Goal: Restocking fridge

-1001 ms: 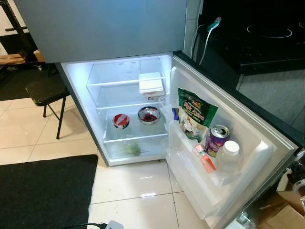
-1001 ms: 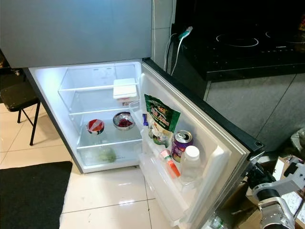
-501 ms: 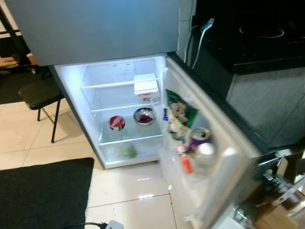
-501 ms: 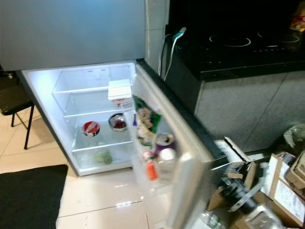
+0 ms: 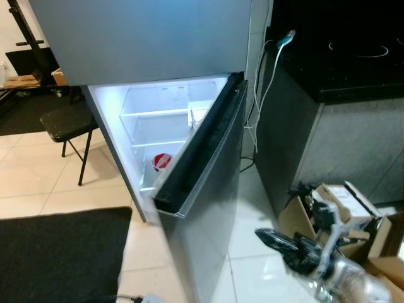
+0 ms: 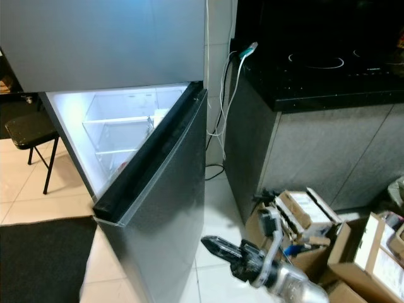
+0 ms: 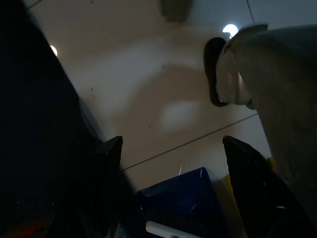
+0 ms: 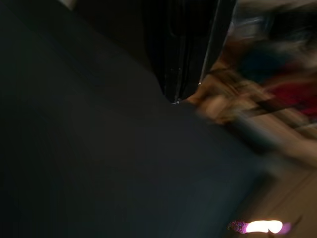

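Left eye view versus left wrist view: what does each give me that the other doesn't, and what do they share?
Left eye view: the fridge door standing only partly open, a red-lidded container on a lit shelf inside, the right gripper low beside the door's outer face, and cardboard boxes by the counter.
Left wrist view: the left gripper, open, hanging over a blue crate.
Both: the pale tiled floor.

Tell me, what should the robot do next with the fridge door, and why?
Probably push the fridge door the rest of the way shut with the right gripper: it stands ajar, the lit fridge shelves showing through the gap, and the gripper hangs beside it.
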